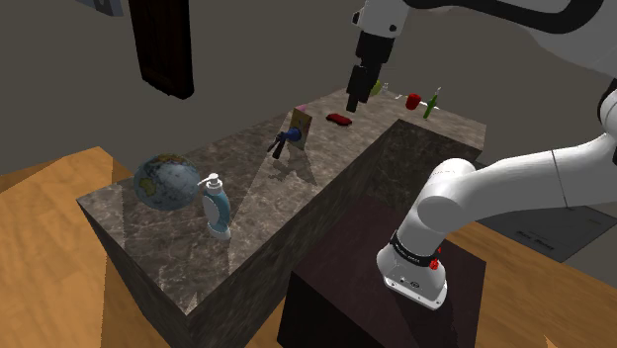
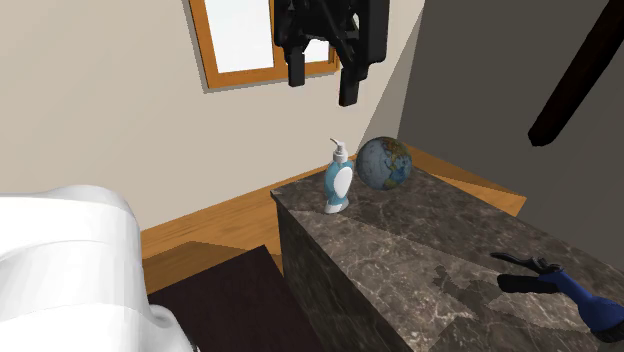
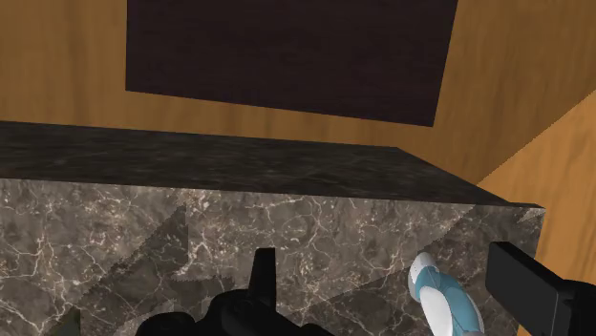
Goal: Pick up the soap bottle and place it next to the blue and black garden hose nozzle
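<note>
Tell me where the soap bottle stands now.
In the shoulder view, the soap bottle stands upright at the left end of the marble counter, close beside the globe.

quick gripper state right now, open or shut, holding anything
Gripper: open, holding nothing. The soap bottle stands on the counter, apart from it.

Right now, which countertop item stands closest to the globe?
The blue-and-white soap bottle, upright beside the globe; the hose nozzle lies farther along.
</note>
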